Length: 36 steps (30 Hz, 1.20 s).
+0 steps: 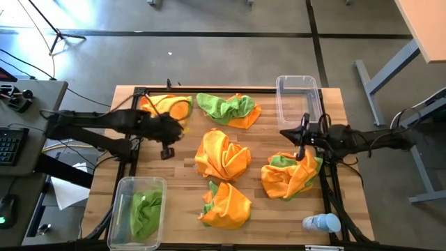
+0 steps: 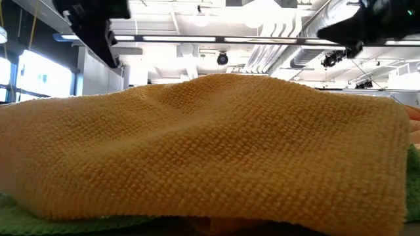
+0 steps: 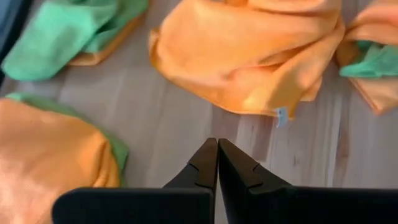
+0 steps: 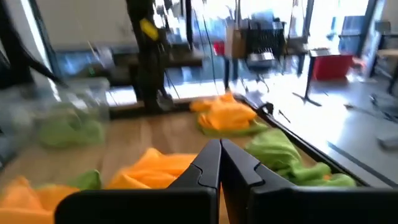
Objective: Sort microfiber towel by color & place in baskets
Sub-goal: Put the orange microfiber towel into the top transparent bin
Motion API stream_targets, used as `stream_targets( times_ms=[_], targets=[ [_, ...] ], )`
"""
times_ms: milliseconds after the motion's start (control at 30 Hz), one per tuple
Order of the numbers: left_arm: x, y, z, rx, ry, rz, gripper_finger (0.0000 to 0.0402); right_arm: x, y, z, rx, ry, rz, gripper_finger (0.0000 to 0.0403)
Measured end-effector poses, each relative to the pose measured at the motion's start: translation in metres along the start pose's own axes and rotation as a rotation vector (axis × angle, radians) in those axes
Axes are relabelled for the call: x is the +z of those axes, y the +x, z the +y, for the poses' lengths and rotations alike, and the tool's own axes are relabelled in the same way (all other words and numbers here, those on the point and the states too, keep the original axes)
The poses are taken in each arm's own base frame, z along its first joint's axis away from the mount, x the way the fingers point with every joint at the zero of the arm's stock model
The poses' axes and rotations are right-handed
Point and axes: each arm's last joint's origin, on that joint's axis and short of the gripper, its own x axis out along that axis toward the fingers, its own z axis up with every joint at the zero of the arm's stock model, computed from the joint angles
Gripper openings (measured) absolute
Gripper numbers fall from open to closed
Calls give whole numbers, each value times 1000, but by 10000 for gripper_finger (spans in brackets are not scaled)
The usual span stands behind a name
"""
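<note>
Several crumpled piles of orange and lime-green microfiber towel lie on the wooden table: two along the far edge [image 1: 167, 106] [image 1: 228, 109], one in the middle [image 1: 223, 155], one near the front [image 1: 226, 203] and one at the right [image 1: 289, 176]. One clear basket [image 1: 298, 97] stands at the far right. The other basket [image 1: 120, 209], at the near left, holds a green towel [image 1: 145, 209]. My left gripper [image 3: 217, 155] is shut and tilts down over bare wood, just left of the middle pile [image 3: 249, 56]. My right gripper [image 4: 219, 155] is shut and points level across the table, above the right pile.
A small clear bottle with a blue cap [image 1: 322, 223] lies at the near right corner. In the low view the front orange towel [image 2: 210, 151] fills about the lower two thirds of the picture. Bare wood shows between the piles [image 3: 174, 118]. A black frame runs along the table's edges [image 1: 230, 89].
</note>
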Motion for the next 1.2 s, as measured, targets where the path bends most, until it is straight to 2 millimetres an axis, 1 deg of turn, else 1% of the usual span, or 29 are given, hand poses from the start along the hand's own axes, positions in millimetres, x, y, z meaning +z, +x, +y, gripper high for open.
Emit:
stream_targets(
  times_ms=[133, 233, 367, 500, 633, 733, 833, 1000, 1133, 1200],
  targets=[
    [-15, -17, 7, -2, -15, -78, 0, 28, 26, 10, -35, -63, 209, 0],
    [-23, -28, 10, -5, 12, -131, 0, 47, 47, 19, -54, -36, 365, 0],
    [-28, -39, 12, -3, 63, -186, 0, 64, 68, 29, -71, 84, 600, 0],
    [-31, -43, 13, 6, 114, -209, 0, 72, 79, 38, -126, 247, 862, 0],
    [-31, -44, 13, 11, 156, -211, 0, 69, 80, 47, -245, 352, 1054, 0],
    [-31, -44, 13, 11, 162, -210, 0, 62, 75, 53, -343, 401, 1154, 0],
    [-31, -44, 13, 12, 161, -210, 0, 56, 66, 63, -385, 444, 1256, 0],
    [-31, -44, 13, 12, 161, -212, 0, 54, 54, 82, -350, 456, 1308, 0],
    [-30, -44, 13, 11, 159, -226, 0, 52, 45, 96, -291, 395, 1326, 1],
    [-30, -44, 13, 11, 159, -226, 0, 50, 43, 103, -271, 365, 1339, 12]
  ],
)
